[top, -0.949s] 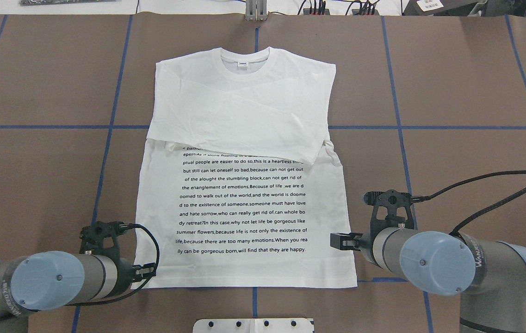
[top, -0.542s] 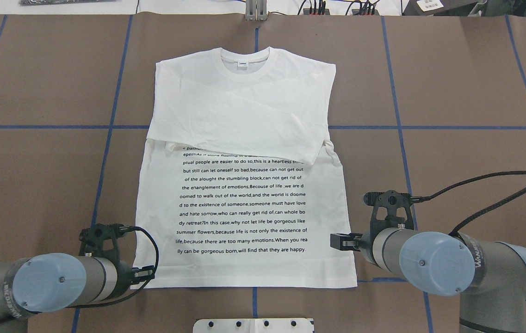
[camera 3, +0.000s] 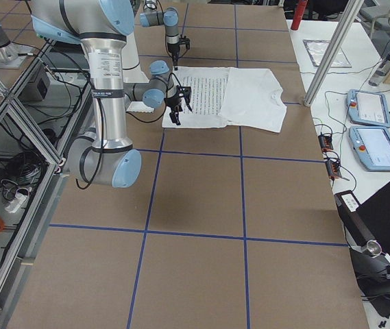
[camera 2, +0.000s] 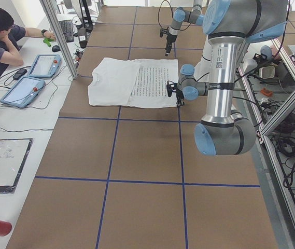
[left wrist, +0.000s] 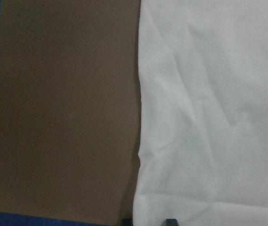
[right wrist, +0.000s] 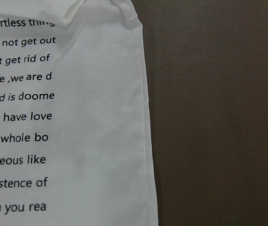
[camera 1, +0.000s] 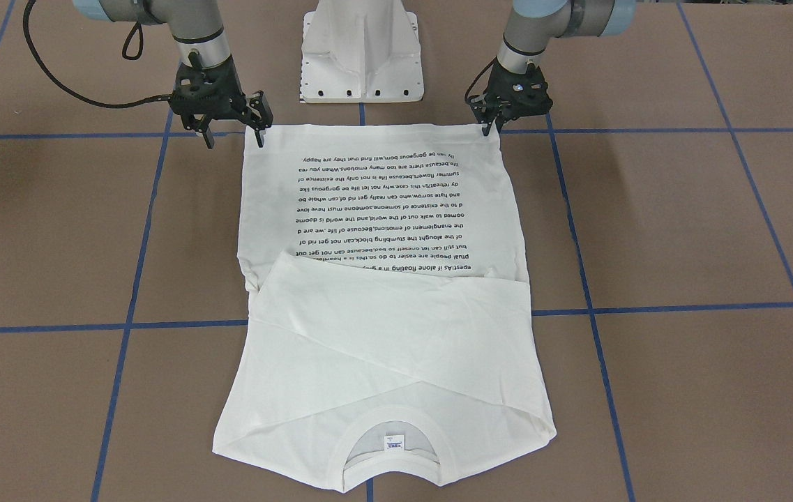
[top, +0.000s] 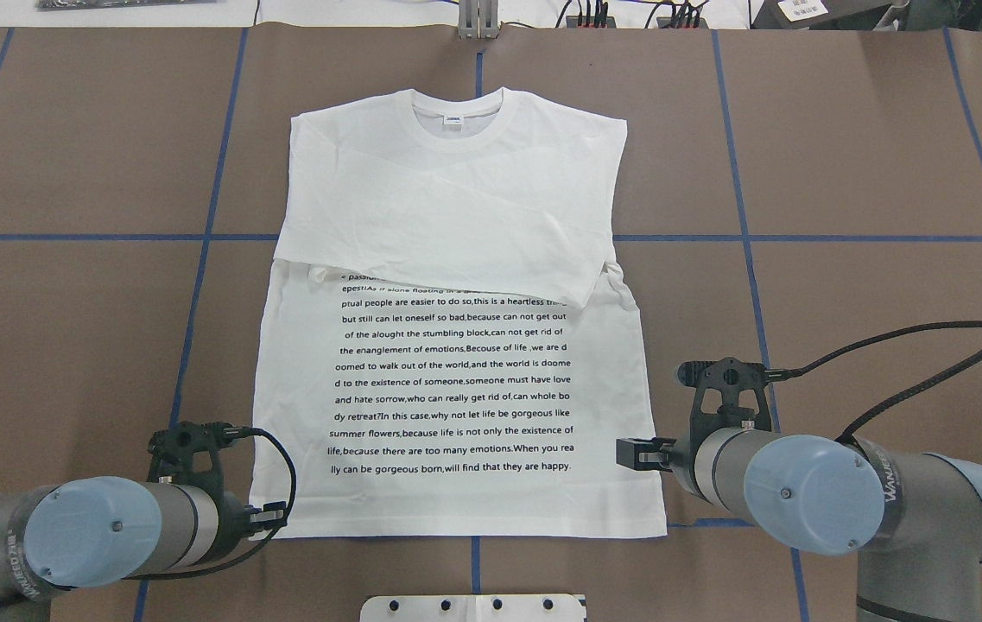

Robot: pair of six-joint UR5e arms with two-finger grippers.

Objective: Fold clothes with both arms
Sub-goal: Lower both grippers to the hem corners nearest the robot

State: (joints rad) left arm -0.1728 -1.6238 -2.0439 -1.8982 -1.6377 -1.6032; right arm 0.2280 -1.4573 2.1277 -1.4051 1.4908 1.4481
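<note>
Left gripper (camera 1: 492, 127): fingers only narrowly parted, tips astride the side edge of the T-shirt (top: 456, 345) at its left hem corner; apparently not yet clamped on the cloth.
Right gripper (camera 1: 235, 134): fingers spread wide over the right hem corner, holding nothing.
T-shirt: flat mid-table, print up, hem near the robot, collar far, sleeves crossed over the chest.
Edges: hem beside a blue tape line (camera 1: 647, 130), near the white pedestal base (camera 1: 363, 56).
Room: brown table (top: 845, 155) extends left, right and far.
</note>
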